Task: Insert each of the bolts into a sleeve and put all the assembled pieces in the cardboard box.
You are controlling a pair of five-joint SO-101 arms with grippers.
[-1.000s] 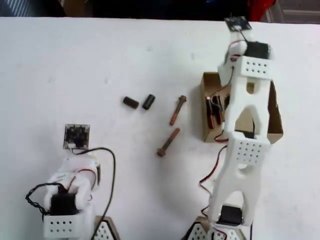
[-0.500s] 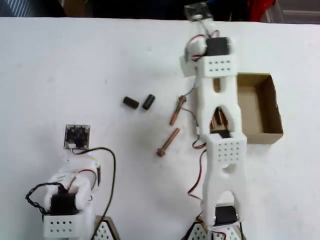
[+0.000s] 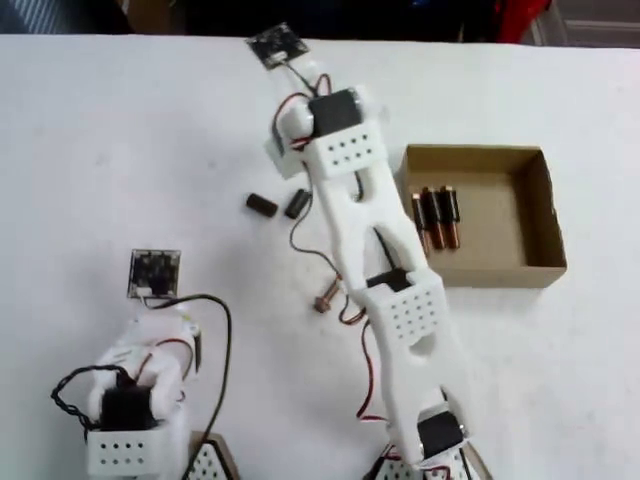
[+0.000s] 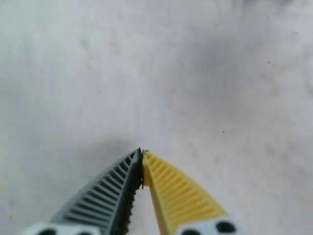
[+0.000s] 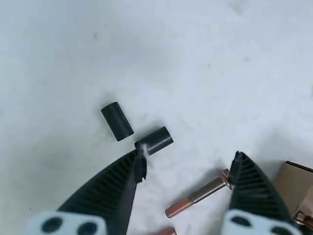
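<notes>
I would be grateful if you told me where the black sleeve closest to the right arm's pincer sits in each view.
High view: the sleeve lies mid-table beside the right arm, left of the cardboard box.
Right wrist view: the sleeve lies just beyond one fingertip of the right pincer, which is open.
Left wrist view: faces another patch of table past the left pincer, which is closed.
Shared landmark: the second sleeve beside it.
</notes>
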